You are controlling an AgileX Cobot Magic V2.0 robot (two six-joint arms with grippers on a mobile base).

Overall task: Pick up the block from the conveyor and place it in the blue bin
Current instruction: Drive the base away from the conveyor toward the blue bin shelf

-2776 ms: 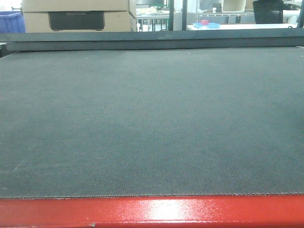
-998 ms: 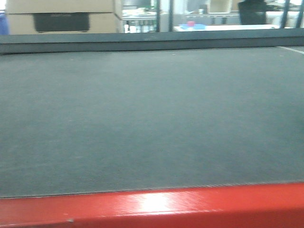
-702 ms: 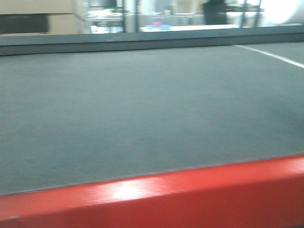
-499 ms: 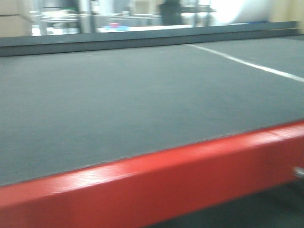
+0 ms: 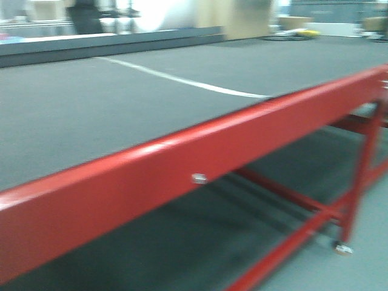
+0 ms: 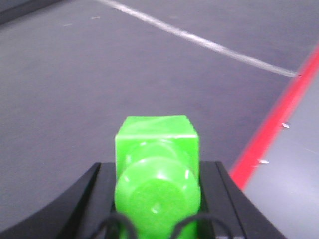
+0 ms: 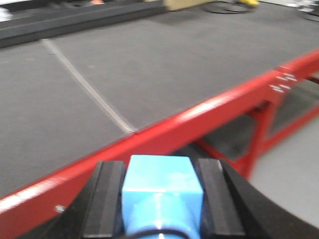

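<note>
In the right wrist view my right gripper (image 7: 162,172) is shut on the block (image 7: 162,184), a bright blue brick held between the black fingers (image 7: 107,194). It hangs over the conveyor's red frame edge (image 7: 174,129), with the dark grey belt (image 7: 149,64) beyond. In the left wrist view my left gripper (image 6: 158,169) is shut on a bright green brick (image 6: 157,149) with its round stud facing the camera, above the belt (image 6: 75,74) near its red edge (image 6: 269,129). The front view shows the conveyor belt (image 5: 91,109) and red frame (image 5: 182,163) running diagonally, with no gripper. The blue bin is out of view.
A white seam line (image 5: 182,82) crosses the belt. Under the frame are red legs and crossbars (image 5: 364,157) with a foot (image 5: 342,247) on the grey floor (image 5: 339,273). Blurred room clutter lies beyond the belt's far edge.
The front view has swung to the right. The red frame went from level to steeply diagonal, the white seam slid leftward, and the legs and floor came into sight.
</note>
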